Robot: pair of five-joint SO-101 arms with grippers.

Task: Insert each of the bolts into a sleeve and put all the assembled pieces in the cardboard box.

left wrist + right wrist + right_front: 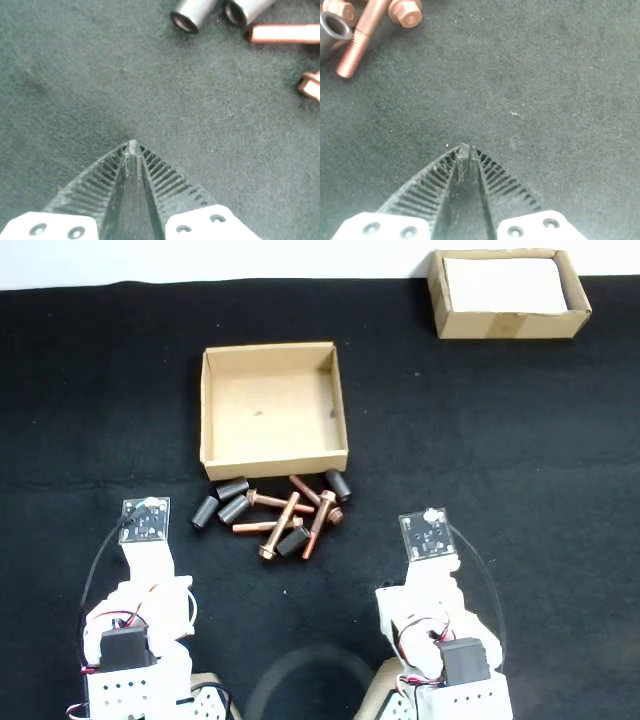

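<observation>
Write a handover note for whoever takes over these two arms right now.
Grippers: left gripper and right gripper are both shut and empty, above the black cloth beside the pile.
Parts: copper-coloured threaded bolts and dark grey cylindrical sleeves lie loose in a heap on the arms' side of the open brown cardboard box, which holds nothing.
Done: nothing assembled or boxed.
Left: sleeve every bolt, then box all pieces.

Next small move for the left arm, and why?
Probably open the left gripper and ease it toward the nearest sleeve: its fingers are shut over bare mat, while sleeves and bolts lie loose beside the cardboard box, which looks empty.
</observation>
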